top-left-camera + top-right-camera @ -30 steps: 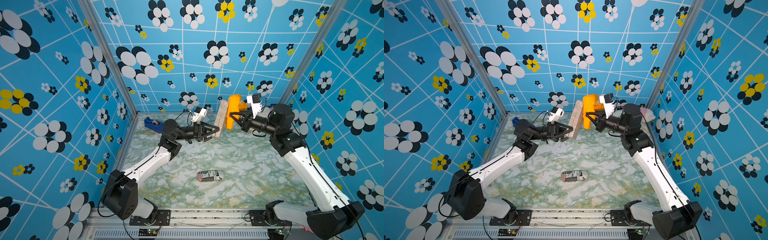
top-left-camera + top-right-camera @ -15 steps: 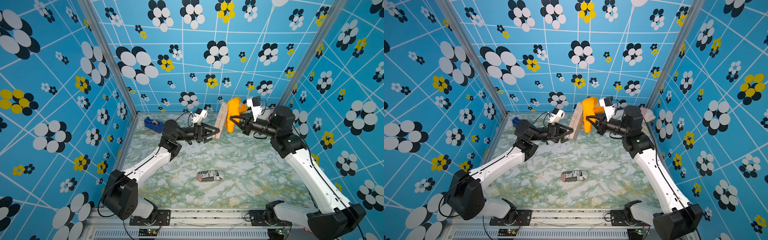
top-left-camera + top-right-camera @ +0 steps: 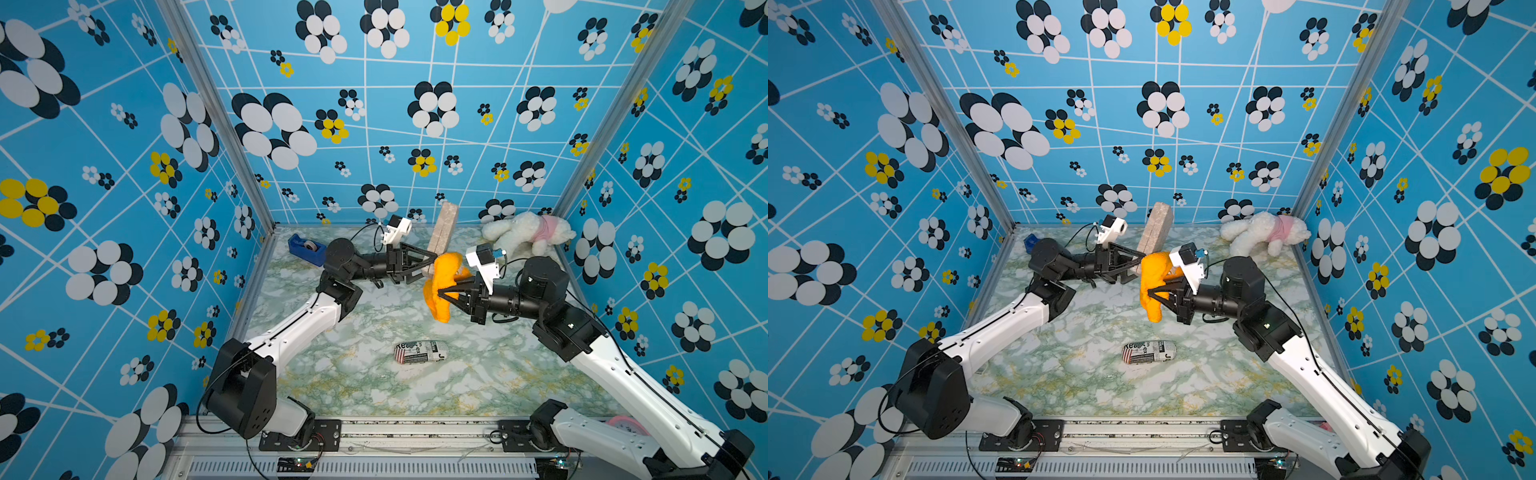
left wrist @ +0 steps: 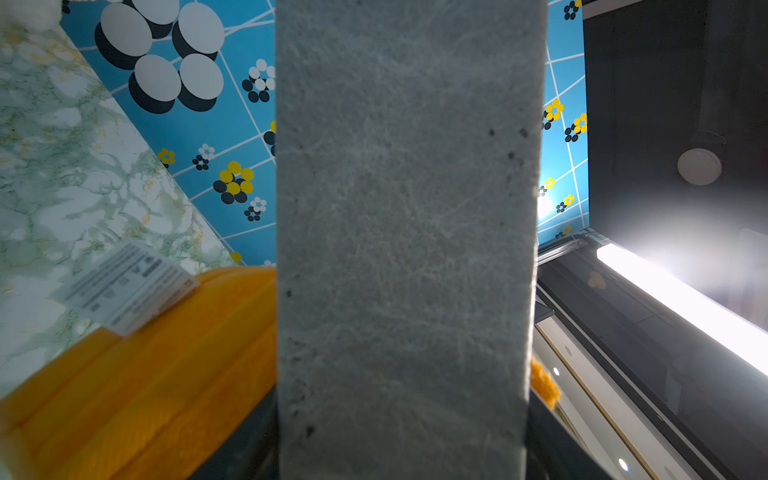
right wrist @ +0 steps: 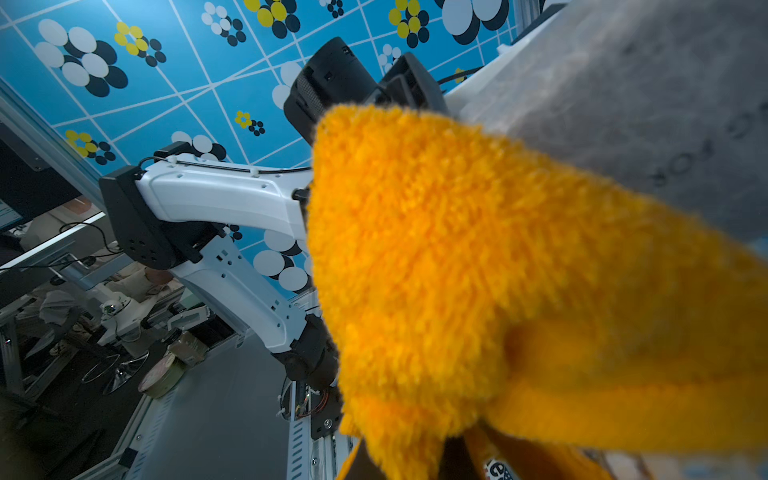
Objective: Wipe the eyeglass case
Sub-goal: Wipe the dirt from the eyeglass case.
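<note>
The eyeglass case (image 3: 445, 226) is a grey-beige felt slab held tilted upright above the back of the table, seen in both top views (image 3: 1158, 224). My left gripper (image 3: 432, 259) is shut on its lower end; the case (image 4: 407, 228) fills the left wrist view between the dark jaws. My right gripper (image 3: 439, 293) is shut on a fluffy orange cloth (image 3: 436, 307), which lies against the case's lower part beside the left fingertips. In the right wrist view the cloth (image 5: 457, 270) covers the jaws, with the case (image 5: 644, 104) behind it.
A newsprint-patterned pouch (image 3: 420, 352) lies on the marble table toward the front. A blue tape dispenser (image 3: 306, 248) sits at the back left. A white plush toy (image 3: 525, 237) with a pink top lies at the back right. Patterned walls enclose three sides.
My right gripper has carried the orange cloth down along the case, from its upper end to its lower end near the left fingertips. The left gripper and case have barely moved.
</note>
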Robot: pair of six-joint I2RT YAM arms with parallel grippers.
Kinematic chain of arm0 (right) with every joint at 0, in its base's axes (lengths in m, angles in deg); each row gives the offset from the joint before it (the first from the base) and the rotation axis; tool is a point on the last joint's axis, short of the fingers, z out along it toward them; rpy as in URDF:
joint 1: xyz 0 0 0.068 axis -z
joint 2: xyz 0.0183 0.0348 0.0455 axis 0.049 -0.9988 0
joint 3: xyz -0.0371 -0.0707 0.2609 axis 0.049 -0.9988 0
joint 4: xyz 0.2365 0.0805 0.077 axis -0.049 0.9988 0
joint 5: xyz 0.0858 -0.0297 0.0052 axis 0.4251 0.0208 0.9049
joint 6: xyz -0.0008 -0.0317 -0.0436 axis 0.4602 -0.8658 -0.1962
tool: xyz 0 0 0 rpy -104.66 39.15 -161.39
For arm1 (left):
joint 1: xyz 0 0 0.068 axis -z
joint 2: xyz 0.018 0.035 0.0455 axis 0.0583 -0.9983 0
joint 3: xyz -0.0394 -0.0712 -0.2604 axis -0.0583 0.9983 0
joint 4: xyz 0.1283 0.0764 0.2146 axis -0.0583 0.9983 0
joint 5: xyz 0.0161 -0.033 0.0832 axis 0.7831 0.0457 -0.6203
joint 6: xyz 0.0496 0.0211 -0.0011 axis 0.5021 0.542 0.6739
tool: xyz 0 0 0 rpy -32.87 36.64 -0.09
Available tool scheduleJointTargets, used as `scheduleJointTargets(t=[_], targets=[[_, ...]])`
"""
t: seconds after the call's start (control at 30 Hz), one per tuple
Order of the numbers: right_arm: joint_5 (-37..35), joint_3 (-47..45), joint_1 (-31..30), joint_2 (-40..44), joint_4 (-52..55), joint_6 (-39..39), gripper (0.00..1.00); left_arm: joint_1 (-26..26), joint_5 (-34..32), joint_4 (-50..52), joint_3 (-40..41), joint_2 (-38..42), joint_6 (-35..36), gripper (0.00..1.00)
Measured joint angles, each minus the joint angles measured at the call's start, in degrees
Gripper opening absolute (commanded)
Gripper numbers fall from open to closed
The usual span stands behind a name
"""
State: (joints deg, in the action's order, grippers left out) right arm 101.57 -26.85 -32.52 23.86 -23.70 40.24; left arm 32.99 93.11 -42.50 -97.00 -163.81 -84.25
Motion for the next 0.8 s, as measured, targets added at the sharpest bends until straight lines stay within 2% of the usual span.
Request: scheduleJointTargets(t=[0.27, 0.4, 0.53, 0.8], targets=[[-2.32, 3.04, -0.31, -2.84, 3.23, -1.95, 0.00, -0.07, -1.49, 1.22, 0.00, -0.92, 0.00, 0.00], [-1.70, 5.84, 4.24, -3.93, 6.14, -2.71, 0.00, -0.46, -3.63, 1.46, -0.04, -0.92, 0.04, 0.00], [-3.96, 6.75, 11.10, -3.91, 5.68, -2.23, 0.00, 0.00, -1.40, 1.64, -0.04, -0.92, 0.04, 0.00], [-4.00, 7.78, 12.33, -4.07, 5.92, -1.40, 0.00, 0.15, 1.07, 1.60, -0.04, -0.92, 0.09, 0.00]])
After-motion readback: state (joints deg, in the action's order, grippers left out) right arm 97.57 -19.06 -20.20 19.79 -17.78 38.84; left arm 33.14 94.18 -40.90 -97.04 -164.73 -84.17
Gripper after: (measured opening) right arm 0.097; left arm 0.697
